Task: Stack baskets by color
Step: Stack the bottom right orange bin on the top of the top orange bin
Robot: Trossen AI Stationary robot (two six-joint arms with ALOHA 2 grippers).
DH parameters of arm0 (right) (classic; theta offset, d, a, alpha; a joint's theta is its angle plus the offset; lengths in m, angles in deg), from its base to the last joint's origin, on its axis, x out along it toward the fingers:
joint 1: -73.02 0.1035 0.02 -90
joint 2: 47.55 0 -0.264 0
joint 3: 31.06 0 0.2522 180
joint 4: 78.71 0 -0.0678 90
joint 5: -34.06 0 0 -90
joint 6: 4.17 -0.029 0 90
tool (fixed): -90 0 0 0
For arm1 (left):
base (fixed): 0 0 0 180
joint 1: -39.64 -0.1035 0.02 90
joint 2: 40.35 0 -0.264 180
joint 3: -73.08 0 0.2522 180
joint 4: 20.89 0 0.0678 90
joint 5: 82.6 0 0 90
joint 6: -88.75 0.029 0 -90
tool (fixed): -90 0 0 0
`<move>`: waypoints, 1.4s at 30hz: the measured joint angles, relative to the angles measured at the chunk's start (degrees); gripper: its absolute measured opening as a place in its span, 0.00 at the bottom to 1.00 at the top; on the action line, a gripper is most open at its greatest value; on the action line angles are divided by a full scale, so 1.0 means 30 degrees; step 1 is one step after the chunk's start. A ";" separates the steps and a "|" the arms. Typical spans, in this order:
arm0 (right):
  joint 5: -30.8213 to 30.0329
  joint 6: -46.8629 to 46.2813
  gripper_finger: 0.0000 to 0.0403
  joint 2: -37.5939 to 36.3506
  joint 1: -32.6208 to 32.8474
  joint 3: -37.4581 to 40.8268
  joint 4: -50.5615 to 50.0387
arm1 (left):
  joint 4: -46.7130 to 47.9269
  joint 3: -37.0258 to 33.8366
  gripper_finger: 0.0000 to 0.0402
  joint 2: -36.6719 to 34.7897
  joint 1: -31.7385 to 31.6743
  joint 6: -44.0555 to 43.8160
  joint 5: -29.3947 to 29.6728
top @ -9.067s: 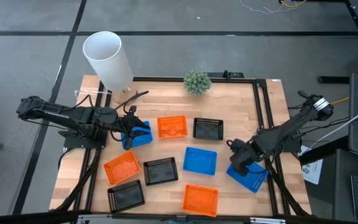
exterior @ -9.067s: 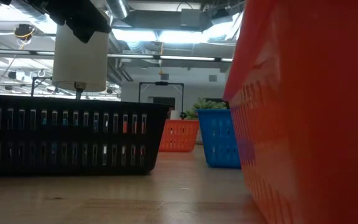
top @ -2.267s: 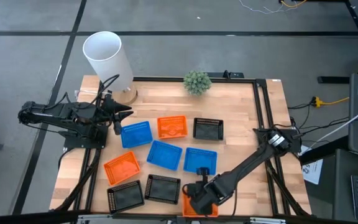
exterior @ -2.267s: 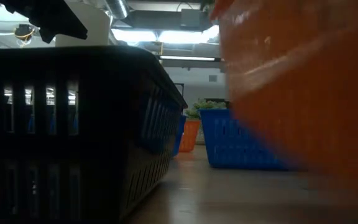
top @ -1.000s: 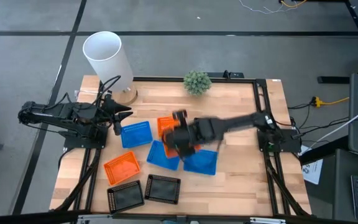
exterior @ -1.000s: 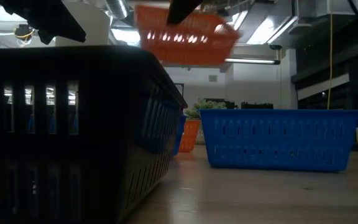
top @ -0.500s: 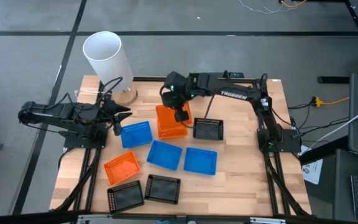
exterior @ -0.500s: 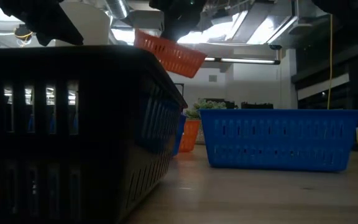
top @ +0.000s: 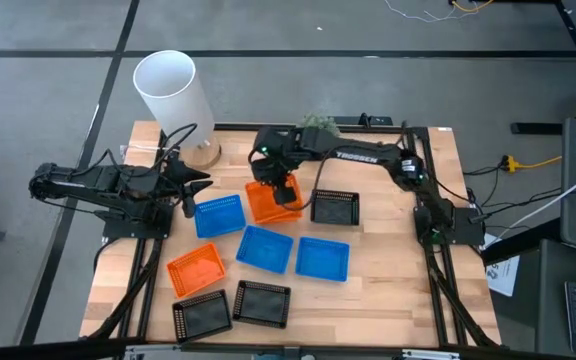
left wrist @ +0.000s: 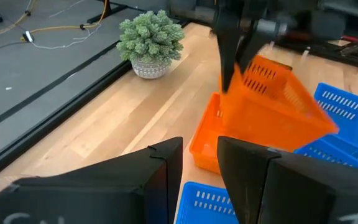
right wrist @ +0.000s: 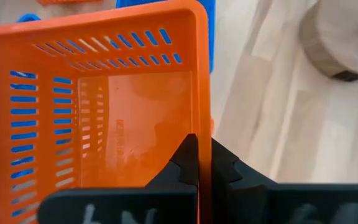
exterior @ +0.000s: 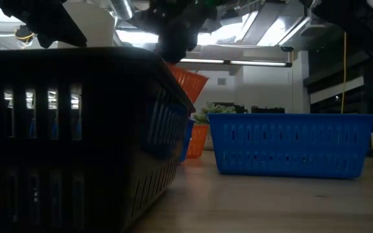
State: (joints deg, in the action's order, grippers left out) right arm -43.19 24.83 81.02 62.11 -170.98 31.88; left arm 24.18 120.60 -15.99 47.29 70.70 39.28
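**Operator:** Handling notes for the orange basket [left wrist: 272, 102] in the right tool [right wrist: 199, 163]?

**Manual:** Judge it light and thin-walled; the perforated plastic will likely flex if you squeeze hard. Right tool is clenched on one rim wall, which is the sensible place to take hold. Basket hangs tilted, just above a second orange basket [left wrist: 205, 137] standing on the bench [top: 388, 290]. Level it before release, or it may wedge crooked.

**Operator:** And the left tool [left wrist: 199, 163]?

**Manual:** Released, grasping nothing, waiting at the bench's left edge beside a blue basket [top: 218, 215].

**Operator:** Surface and surroundings?

**Manual:** You work on bare, smooth wood; expect baskets to slide if nudged. A third orange basket [top: 196, 269] sits near the front left, well apart. Keep clear of the green plant [left wrist: 150, 41] and the white cylinder [top: 173, 95] at the back.
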 joint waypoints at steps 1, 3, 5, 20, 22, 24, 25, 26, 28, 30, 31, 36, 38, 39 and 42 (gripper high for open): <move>-0.0007 0.0002 0.00 0.0196 0.0012 0.0011 0.0087 | 0.0002 0.0000 0.23 0.0000 -0.0001 0.0000 0.0000; -0.0009 -0.0103 0.00 0.0483 0.0005 0.0011 0.0156 | 0.0010 0.0000 0.23 0.0000 -0.0002 0.0000 -0.0006; -0.0021 -0.0604 0.00 0.0768 -0.0105 0.0011 -0.0011 | 0.0014 0.0005 0.23 0.0000 -0.0002 0.0026 0.0000; -0.0357 -0.2091 0.00 0.1340 -0.0877 0.0004 -0.1080 | 0.0412 0.0000 0.23 0.0000 -0.0002 0.0051 0.0000; -0.0372 -0.2098 0.00 0.1456 -0.0894 0.0004 -0.1219 | 0.0417 0.0003 0.23 0.0000 0.0003 0.0051 0.0000; -0.0364 -0.2136 0.00 0.1510 -0.0865 0.0004 -0.1185 | 0.0424 0.0003 0.23 -0.0004 0.0000 0.0051 0.0000; -0.0364 -0.2142 0.00 0.1510 -0.0865 0.0004 -0.1069 | 0.0424 0.0003 0.23 -0.0003 -0.0002 0.0051 0.0000; -0.0357 -0.2142 0.00 0.1504 -0.0852 -0.0003 -0.0933 | 0.0426 0.0000 0.23 0.0000 0.0004 0.0051 0.0000; -0.0350 -0.2249 0.00 0.1496 -0.0848 -0.0011 -0.0963 | 0.0424 0.0000 0.23 0.0000 -0.0002 0.0051 0.0000; -0.0234 -0.2552 0.00 0.1496 -0.0865 -0.0004 -0.1067 | 0.0424 0.0000 0.23 0.0000 -0.0002 0.0051 0.0000; -0.0119 -0.2610 0.00 0.1496 -0.0865 -0.0004 -0.1068 | 0.0424 0.0000 0.23 0.0000 -0.0002 0.0051 0.0004; -0.0069 -0.3134 0.07 0.1496 -0.0865 -0.0004 -0.1348 | 0.0424 0.0000 0.23 0.0000 -0.0002 0.0051 0.0007; -0.0044 -0.3150 0.10 0.1496 -0.0865 -0.0004 -0.1573 | 0.0424 0.0000 0.23 0.0000 0.0000 0.0051 0.0002; -0.0045 -0.3155 0.12 0.1496 -0.0865 -0.0004 -0.1599 | 0.0424 0.0000 0.23 0.0000 0.0001 0.0051 0.0000; -0.0023 -0.3156 0.16 0.1496 -0.0865 -0.0010 -0.1571 | 0.0424 0.0000 0.23 0.0000 -0.0002 0.0051 0.0000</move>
State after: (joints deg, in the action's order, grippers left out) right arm -43.26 15.36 85.51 59.52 -171.01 27.16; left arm 25.45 120.60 -15.99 47.28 70.86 39.28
